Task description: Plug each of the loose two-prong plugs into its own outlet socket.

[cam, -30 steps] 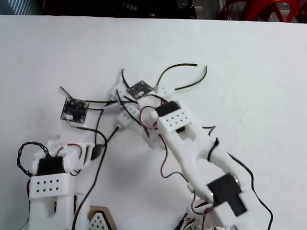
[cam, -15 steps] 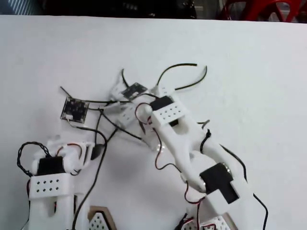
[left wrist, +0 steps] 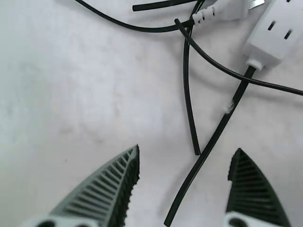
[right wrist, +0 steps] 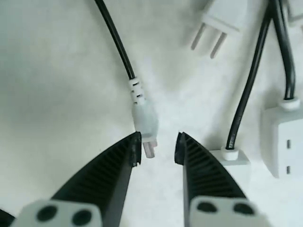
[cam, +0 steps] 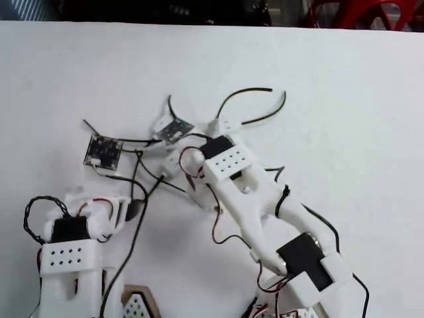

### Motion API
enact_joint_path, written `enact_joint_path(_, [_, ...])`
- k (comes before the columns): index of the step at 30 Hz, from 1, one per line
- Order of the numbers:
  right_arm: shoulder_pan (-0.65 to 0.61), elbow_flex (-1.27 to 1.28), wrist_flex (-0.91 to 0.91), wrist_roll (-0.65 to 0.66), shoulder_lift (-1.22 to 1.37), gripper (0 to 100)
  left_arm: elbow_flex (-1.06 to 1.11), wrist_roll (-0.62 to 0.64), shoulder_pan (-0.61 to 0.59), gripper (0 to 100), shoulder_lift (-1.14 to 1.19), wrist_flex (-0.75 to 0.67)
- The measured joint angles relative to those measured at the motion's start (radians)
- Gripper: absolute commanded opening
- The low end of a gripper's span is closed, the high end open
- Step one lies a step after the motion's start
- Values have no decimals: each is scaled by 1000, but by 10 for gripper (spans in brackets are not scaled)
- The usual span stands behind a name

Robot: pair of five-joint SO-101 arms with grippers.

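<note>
1. My right gripper [right wrist: 157, 150] hung low over the table [cam: 344, 99], its jaws parted only narrowly. The prong end of a white plug [right wrist: 143, 118] sat between the tips, so the pincer was released and grasping nothing. I judged the narrow gap was set for a pinch on that slim body.
2. That plug lay flat with its black cord trailing away from the gripper, so the prongs pointed back toward my wrist. I reckoned it would need turning before it could face any slots.
3. A socket block [right wrist: 283, 144] lay near it, slots upward, which I judged made it the handy target.
4. My left gripper [left wrist: 184, 187] stood wide open above the table, released. A thick black cord [left wrist: 210, 142] ran between its jaws to another socket [left wrist: 277, 28]. I took it as parked out of the way, ready to steady that block.
5. Through the right wrist camera I counted two loose plugs, the second plug [right wrist: 221, 21] lying well apart from the first. I also counted two socket blocks for certain, including a smaller block [right wrist: 234, 161].
6. From above I counted two arms, plus one dark square board [cam: 103, 152] and a second dark board [cam: 173, 130].
</note>
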Motion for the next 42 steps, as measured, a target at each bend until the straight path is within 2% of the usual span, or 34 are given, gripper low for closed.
enact_joint_path(8, [-112,0,31,0,0,126,0,0,0,302,0,0])
enact_joint_path(18, [-48,0,25,6,5,125,0,0,0,302,0,0])
enact_joint_path(23, [-54,-15,2,63,101,100,0,0,0,302,0,0])
enact_joint_path(29, [-51,-100,-6,71,196,74,14,-15,0,302,-2,0])
enact_joint_path(33, [-51,-109,-9,78,227,14,15,-29,0,302,-2,0])
enact_joint_path(42, [-43,-109,31,78,230,17,15,-31,0,302,-2,0])
